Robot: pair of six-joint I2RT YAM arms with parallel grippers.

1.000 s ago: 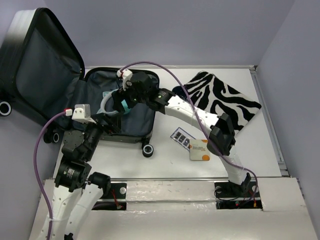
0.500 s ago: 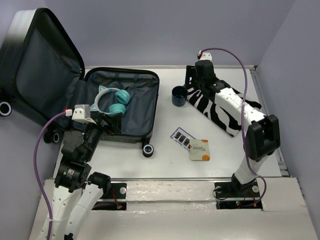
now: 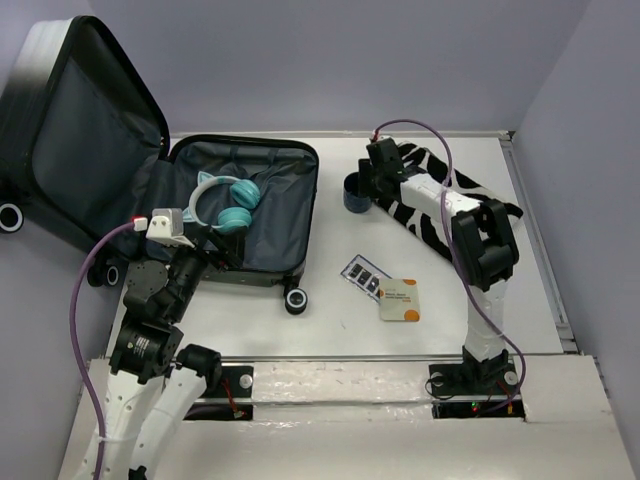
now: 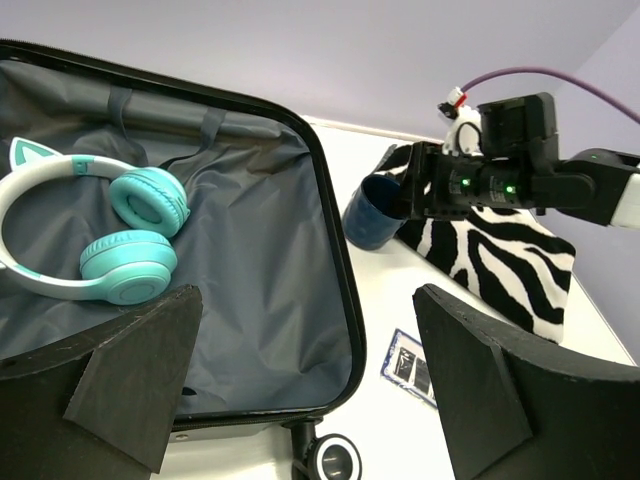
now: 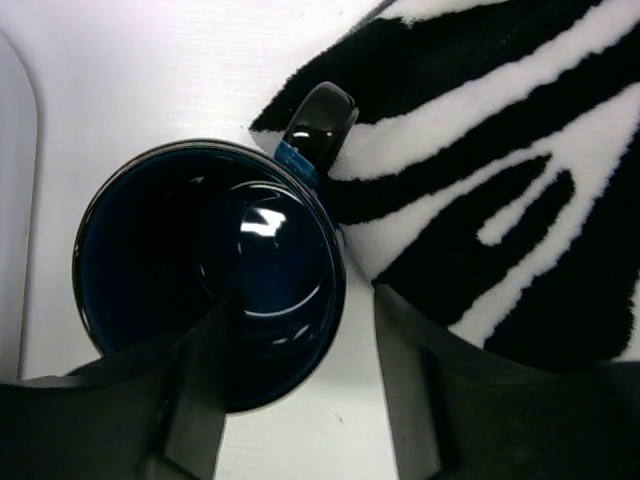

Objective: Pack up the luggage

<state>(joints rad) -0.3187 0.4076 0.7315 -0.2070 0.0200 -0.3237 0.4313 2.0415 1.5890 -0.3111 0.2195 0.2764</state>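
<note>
Open luggage (image 3: 282,228) on the left of the white surface (image 3: 330,330), with the right jaws at a mug.

The small hard-shell case lies flat and open, and its lid (image 3: 80,130) stands up at the far left. It has a black rim, dark grey lining with straps, and black wheels (image 3: 295,299) with pale hubs; a strip of ribbed silver shell shows along the lid's outer edge. Teal and white cat-ear headphones (image 3: 225,205) lie in the base half. The left jaws are spread wide with nothing between them, hovering over the near edge of the case. The right jaws are parted and straddle the wall of a dark blue mug (image 5: 210,270), one finger inside and one outside with a gap beside the rim. The mug stands against a zebra-striped cloth (image 5: 520,150), to the right of the case.
</note>
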